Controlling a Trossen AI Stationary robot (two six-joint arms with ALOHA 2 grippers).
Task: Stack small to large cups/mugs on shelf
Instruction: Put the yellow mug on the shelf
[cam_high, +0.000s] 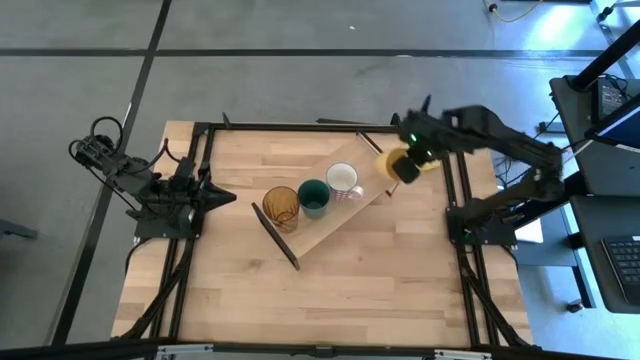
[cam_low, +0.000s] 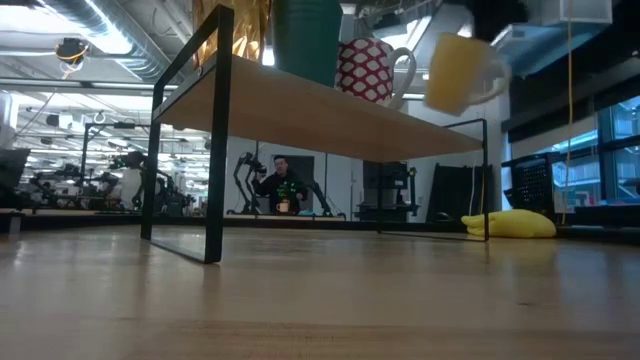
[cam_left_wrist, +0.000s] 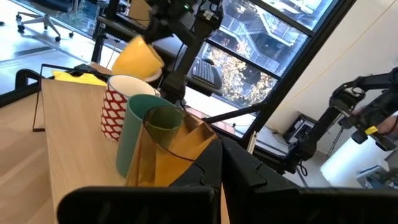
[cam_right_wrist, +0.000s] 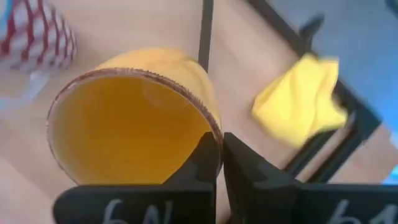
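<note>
High view shows three down already: amber tumbler (cam_high: 281, 205), teal cup (cam_high: 313, 197) and white mug (cam_high: 343, 180) lined up on the shelf (cam_high: 330, 235), frame center. Right gripper (cam_high: 405, 168), fingers pinched on the orange mug (cam_high: 393, 163) rim, holds it above the shelf's upper-right end. Left gripper (cam_high: 222, 197) sits shut, empty, left. Just placing remains, I'd say.

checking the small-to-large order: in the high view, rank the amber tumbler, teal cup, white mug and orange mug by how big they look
1. amber tumbler, widest rim
2. teal cup and white mug, too alike to rank
Unranked: orange mug, tilted in the shut right gripper, raised nearer the camera and partly hidden.
</note>
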